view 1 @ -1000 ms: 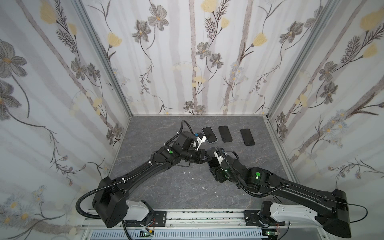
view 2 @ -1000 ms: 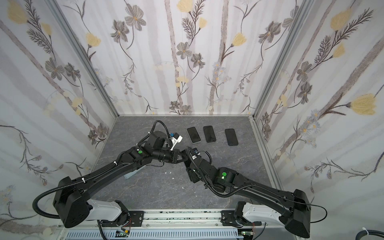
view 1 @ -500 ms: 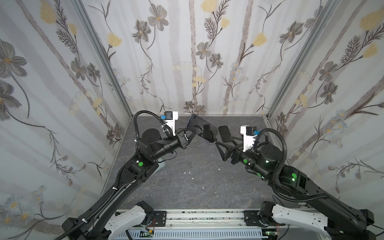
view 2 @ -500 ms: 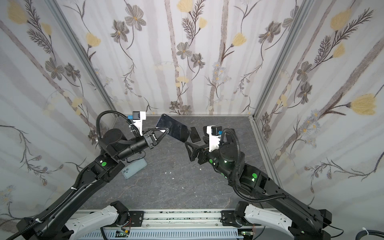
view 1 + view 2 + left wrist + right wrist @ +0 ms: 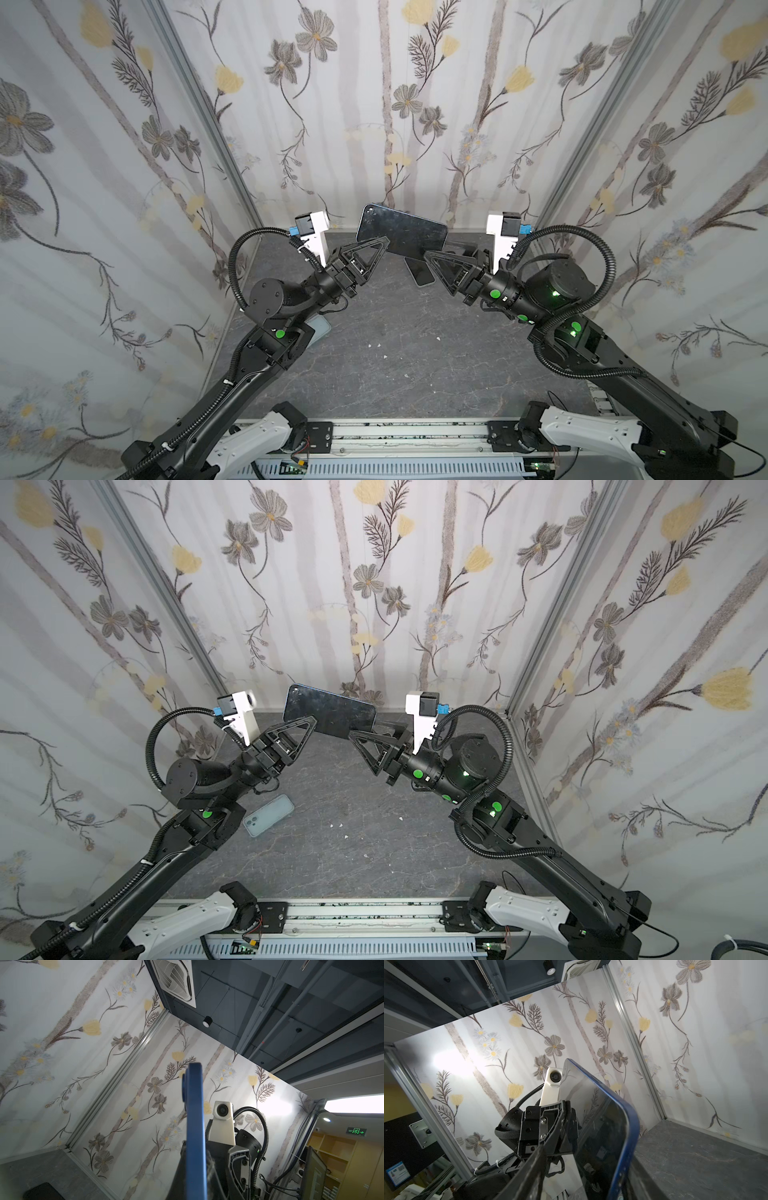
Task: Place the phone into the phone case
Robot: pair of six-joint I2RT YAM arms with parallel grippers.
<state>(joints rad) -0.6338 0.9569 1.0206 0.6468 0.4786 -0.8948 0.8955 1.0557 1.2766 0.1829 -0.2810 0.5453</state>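
A dark blue phone (image 5: pixel 401 230) (image 5: pixel 332 708) hangs in the air above the back of the table, its dark screen facing up in both top views. My left gripper (image 5: pixel 384 242) (image 5: pixel 311 722) is shut on the phone's left end. My right gripper (image 5: pixel 428 253) (image 5: pixel 353 733) straddles the right end. In the right wrist view a gap shows between one finger (image 5: pixel 529 1176) and the phone's screen (image 5: pixel 602 1126), so it is open. The pale blue phone case (image 5: pixel 268 820) lies on the table by the left arm, half hidden in a top view (image 5: pixel 321 330).
Another dark phone (image 5: pixel 419 270) lies on the grey table (image 5: pixel 395 365) under the held one, near the back wall. Small white specks dot the table's middle. Flowered walls close in the left, back and right sides.
Both arms have risen from low over the table's middle to the back. The left gripper carried the phone up. The right gripper came in around the phone's free end, its jaws narrowing.
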